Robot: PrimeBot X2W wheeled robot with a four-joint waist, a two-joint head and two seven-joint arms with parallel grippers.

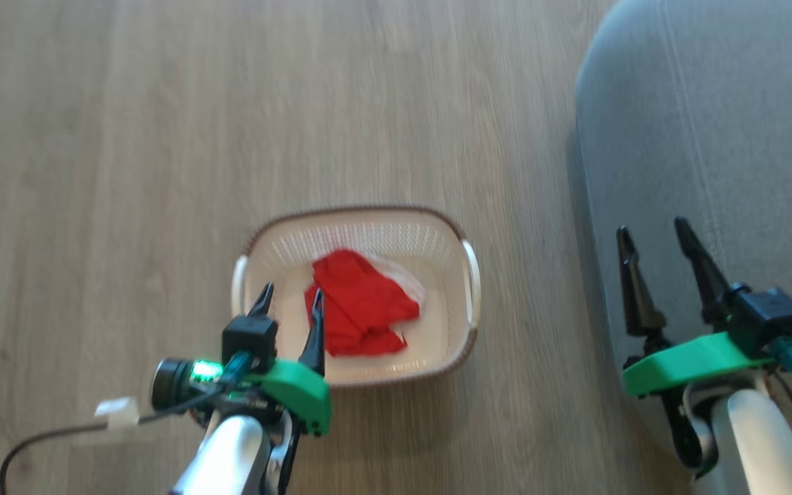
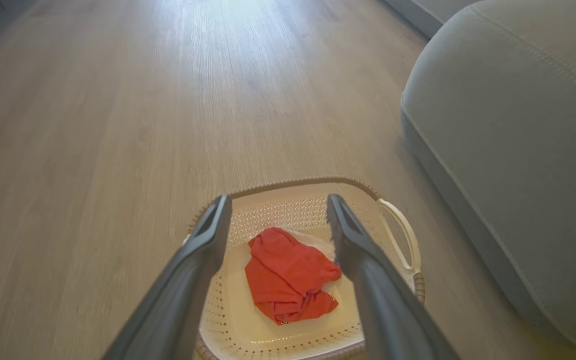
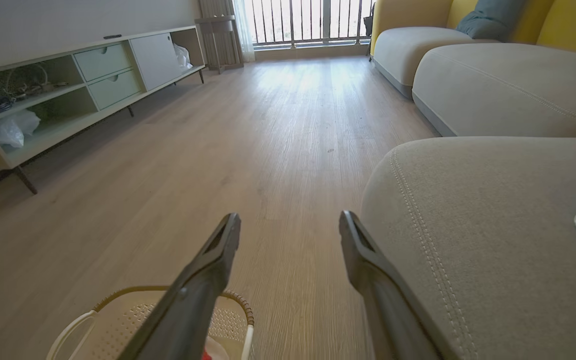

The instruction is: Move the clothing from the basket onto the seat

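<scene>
Clothing [image 1: 361, 306] in basket [image 1: 396, 237] — left hand [image 1: 293, 291] spread above, seat [image 1: 712, 137] alongside

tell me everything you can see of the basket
Cream-white oblong basket of perforated plastic, brown woven rim, a white loop handle at each end. It stands upright on the wooden floor, beside the grey seat but apart from it. Crumpled red clothing lies inside over a white piece.

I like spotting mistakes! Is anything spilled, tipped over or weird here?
Nothing stands out. The basket sits upright on the floor, with the red clothing crumpled inside it, none hanging over the rim. The left pincer and right pincer are open and empty.
</scene>
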